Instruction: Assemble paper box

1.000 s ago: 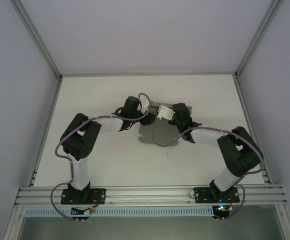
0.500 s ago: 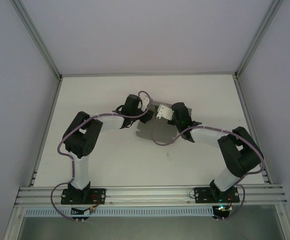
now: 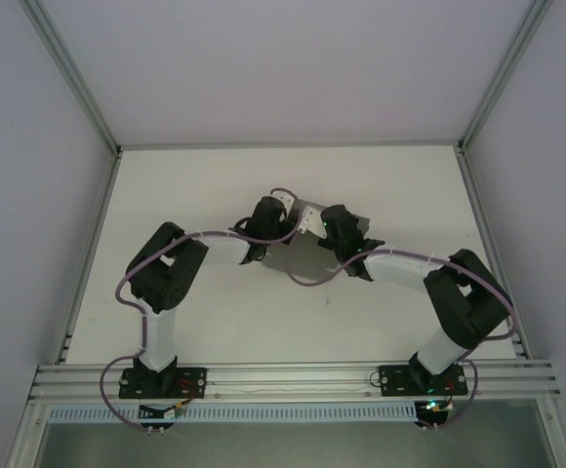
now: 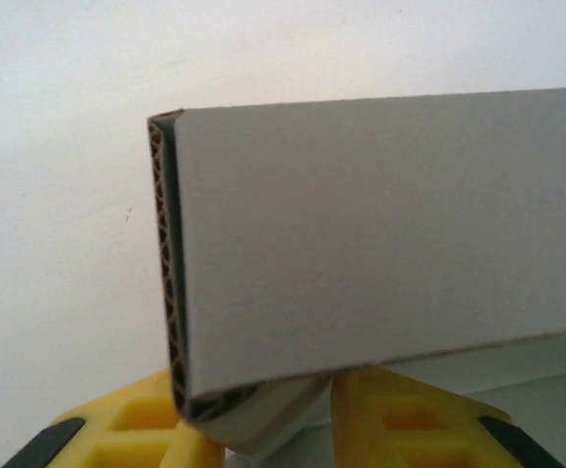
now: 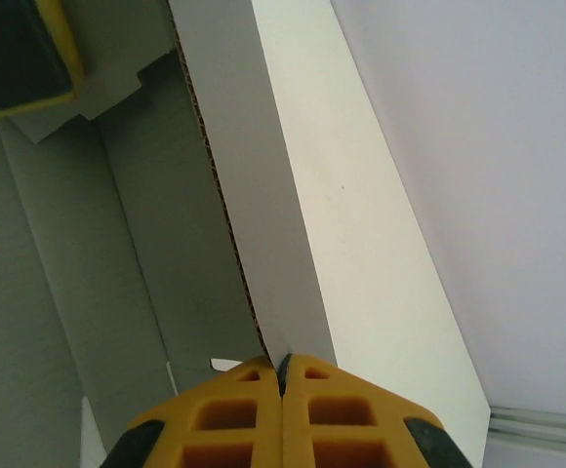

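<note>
The paper box (image 4: 381, 234) is grey corrugated cardboard, held up off the table between both arms at the middle of the table. In the left wrist view a folded wall panel stands broadside, and a lower flap sits between the yellow fingers (image 4: 137, 429) of my left gripper (image 4: 273, 429), which is closing on it. My right gripper (image 5: 283, 375) is shut on the edge of another upright panel (image 5: 263, 175); the box's grey inside (image 5: 88, 253) lies to its left. From above, the two wrists meet over the box (image 3: 306, 209), which they mostly hide.
The white table (image 3: 215, 302) is fenced by aluminium rails (image 3: 293, 375) at the near edge and by pale walls (image 3: 29, 195) on the sides and back. Purple cables (image 3: 307, 278) loop off both arms. The tip of the left finger (image 5: 15, 49) shows in the right wrist view.
The partly folded grey box under the wrists has shifted a little. The grippers moved closer together, the right one going left.
</note>
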{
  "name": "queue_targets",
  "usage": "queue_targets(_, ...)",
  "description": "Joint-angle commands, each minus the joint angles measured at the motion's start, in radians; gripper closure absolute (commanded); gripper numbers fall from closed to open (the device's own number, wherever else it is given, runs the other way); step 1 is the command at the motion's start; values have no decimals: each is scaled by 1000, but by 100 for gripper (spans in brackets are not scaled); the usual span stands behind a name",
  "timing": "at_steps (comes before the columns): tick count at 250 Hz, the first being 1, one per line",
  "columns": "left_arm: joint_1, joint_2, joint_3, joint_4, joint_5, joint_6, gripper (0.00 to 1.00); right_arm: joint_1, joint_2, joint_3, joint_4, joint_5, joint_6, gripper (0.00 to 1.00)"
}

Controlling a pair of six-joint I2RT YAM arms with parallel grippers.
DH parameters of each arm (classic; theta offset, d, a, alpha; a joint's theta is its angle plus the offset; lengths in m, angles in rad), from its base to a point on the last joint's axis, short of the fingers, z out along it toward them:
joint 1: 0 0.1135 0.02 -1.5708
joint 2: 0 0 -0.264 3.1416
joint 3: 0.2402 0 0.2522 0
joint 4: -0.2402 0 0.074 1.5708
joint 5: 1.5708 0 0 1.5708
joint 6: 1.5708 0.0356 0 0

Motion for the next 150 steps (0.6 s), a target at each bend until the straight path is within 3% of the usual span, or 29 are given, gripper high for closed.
queue_targets(1,-34,-32,-62,68,-1,-50,78,34,2,-19,-136,-121,65,100)
queue_targets(43,-54,-40,-69,85,-119,-38,77,33,-41,43,-318,-210,171,100)
queue_targets(69,-96,-37,-38,79,-327,-69,77,35,-55,56,-370,-230,205,100)
queue_targets(93,-139,-18,-14,90,-438,-90,78,35,-54,56,-382,-247,226,100)
queue_targets(150,-158,31,25,43,-380,-109,81,26,-9,68,-331,-156,219,100)
